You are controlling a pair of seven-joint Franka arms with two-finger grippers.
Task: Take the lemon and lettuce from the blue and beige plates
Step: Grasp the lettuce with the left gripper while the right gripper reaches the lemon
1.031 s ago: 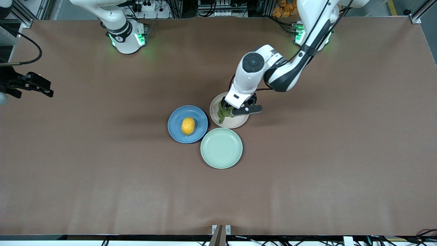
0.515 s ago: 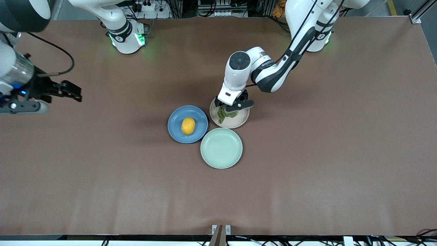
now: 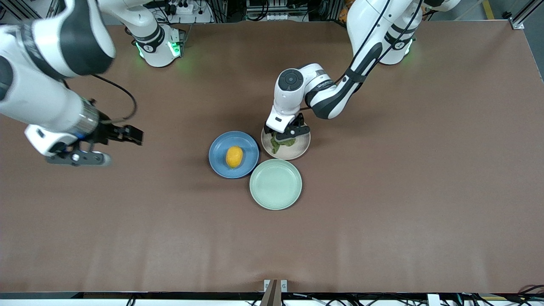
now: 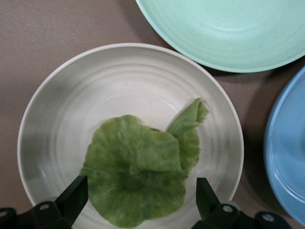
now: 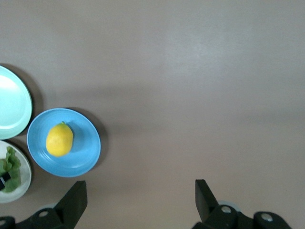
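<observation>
The yellow-orange lemon lies in the middle of the blue plate. Beside it, toward the left arm's end, the beige plate holds a green lettuce leaf. My left gripper hangs open low over that leaf, with a finger on either side and neither touching it. My right gripper is open and holds nothing, over bare table toward the right arm's end from the blue plate.
A pale mint-green plate with nothing on it sits nearer the front camera, touching both other plates. Brown table cover spreads wide around the three plates. A small metal bracket stands at the table's front edge.
My right arm has swung in from the table's end toward the blue plate. My left gripper has shifted a little over the beige plate, closing in on the lettuce. Both grippers stayed open.
</observation>
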